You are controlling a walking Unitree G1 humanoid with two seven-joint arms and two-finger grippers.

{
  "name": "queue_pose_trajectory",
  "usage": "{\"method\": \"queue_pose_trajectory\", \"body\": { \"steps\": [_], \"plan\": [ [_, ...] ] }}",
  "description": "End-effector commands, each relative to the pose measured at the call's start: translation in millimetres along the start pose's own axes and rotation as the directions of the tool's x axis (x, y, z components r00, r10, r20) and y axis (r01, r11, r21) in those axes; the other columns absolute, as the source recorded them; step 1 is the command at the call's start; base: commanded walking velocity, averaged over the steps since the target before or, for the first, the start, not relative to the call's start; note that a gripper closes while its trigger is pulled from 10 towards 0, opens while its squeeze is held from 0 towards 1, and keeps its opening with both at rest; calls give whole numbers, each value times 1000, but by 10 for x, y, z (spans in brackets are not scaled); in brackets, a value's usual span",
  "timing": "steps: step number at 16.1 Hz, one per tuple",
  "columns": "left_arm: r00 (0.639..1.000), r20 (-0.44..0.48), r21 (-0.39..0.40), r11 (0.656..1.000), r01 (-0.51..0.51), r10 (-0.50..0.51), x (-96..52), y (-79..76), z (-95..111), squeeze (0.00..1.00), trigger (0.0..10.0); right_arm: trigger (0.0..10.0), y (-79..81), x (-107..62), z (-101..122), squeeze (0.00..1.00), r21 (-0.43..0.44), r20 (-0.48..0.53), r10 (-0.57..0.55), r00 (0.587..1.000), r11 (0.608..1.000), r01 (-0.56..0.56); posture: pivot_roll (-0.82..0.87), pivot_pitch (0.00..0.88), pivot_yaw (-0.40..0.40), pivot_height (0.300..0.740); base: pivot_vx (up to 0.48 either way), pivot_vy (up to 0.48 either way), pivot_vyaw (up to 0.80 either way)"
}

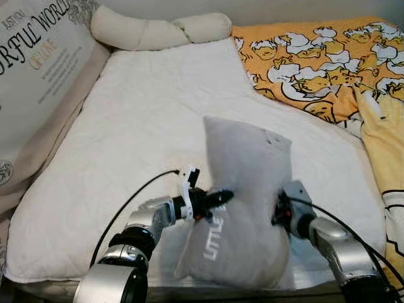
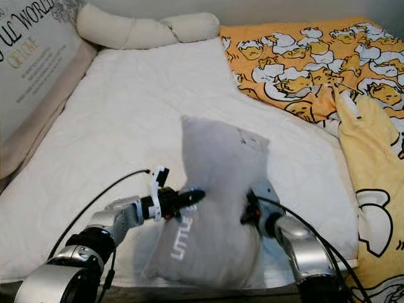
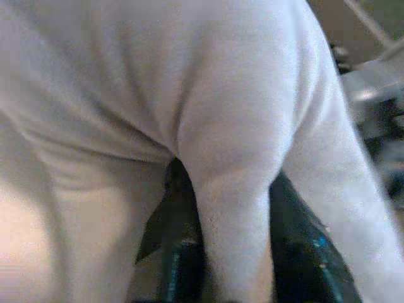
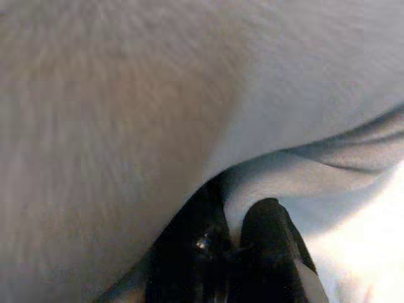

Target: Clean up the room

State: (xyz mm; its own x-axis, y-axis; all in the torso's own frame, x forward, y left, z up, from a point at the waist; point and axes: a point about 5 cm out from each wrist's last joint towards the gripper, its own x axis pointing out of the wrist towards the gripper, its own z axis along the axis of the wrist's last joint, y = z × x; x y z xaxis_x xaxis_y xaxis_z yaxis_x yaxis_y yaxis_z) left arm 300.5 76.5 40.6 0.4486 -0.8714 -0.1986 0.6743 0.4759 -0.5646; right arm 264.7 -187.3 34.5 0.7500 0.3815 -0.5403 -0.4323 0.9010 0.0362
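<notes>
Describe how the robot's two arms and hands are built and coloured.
Both arms are silver metal tubes with black joint rings. The left hand has long black fingers and a white plastic bracket at the wrist, with a thin black cable looping back along the arm. The right hand is black too, with a black cable trailing behind its wrist.

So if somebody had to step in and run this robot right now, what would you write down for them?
Left gripper: shut on a pinched fold of the grey pillow, on its left side.
Right gripper: pressed into the pillow's right side, fingers buried in the fabric.
The pillow is held upright between both arms over the near edge of the white mattress.
Done: pillow gripped.
Left: setting it down; the orange duck blanket lies rumpled.
</notes>
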Motion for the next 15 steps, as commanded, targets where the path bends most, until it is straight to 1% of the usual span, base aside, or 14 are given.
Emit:
{"method": "queue_pose_trajectory", "body": {
  "steps": [1,2,3,4,6,7,8,9,11,13,14,15],
  "plan": [
    [999,-15,62,997,-41,42,-15,7,13,0,0,0,99,46,400,0,-8,158,20,987,1000,-19,-211,0,114,740,0,0,0],
    [999,-8,80,996,-50,50,-32,12,32,0,0,0,105,44,436,0,-1,176,15,984,1000,-15,-206,0,112,740,0,0,0],
    [994,70,124,988,-90,81,-94,4,162,0,0,0,130,31,567,0,17,245,-13,969,1000,9,-188,0,102,740,0,0,0],
    [976,179,146,977,-153,126,-171,-22,340,0,0,0,157,5,698,0,40,318,-44,947,999,33,-174,0,95,740,0,0,0],
    [944,278,224,943,-245,179,-257,-133,525,0,0,0,207,-37,843,0,88,406,-90,910,994,59,-154,0,89,740,0,0,0],
    [932,315,238,936,-261,179,-259,-221,573,0,0,0,238,-49,883,0,110,438,-107,893,992,65,-150,0,88,740,0,0,0],
    [925,330,245,930,-274,186,-255,-256,589,0,0,0,250,-53,895,0,122,450,-116,885,990,68,-147,0,87,740,0,0,0],
    [912,354,266,913,-310,207,-242,-315,621,0,0,0,275,-50,895,0,152,459,-133,878,986,69,-138,0,85,740,0,0,0],
    [891,392,248,906,-342,229,-224,-361,681,0,0,0,298,-46,890,0,162,460,-142,876,984,74,-139,0,92,740,0,0,0],
    [889,396,260,901,-348,229,-222,-388,699,0,0,0,301,-44,903,0,168,464,-151,873,982,80,-139,0,92,740,0,0,0],
    [882,404,288,882,-374,242,-221,-397,725,0,0,0,284,-48,931,0,160,474,-175,863,981,111,-144,0,102,740,0,0,0],
    [827,436,299,810,-505,354,-232,-340,785,0,9569,9843,218,-43,944,0,192,461,-256,850,963,187,-146,0,107,740,0,0,0]
  ]
}}
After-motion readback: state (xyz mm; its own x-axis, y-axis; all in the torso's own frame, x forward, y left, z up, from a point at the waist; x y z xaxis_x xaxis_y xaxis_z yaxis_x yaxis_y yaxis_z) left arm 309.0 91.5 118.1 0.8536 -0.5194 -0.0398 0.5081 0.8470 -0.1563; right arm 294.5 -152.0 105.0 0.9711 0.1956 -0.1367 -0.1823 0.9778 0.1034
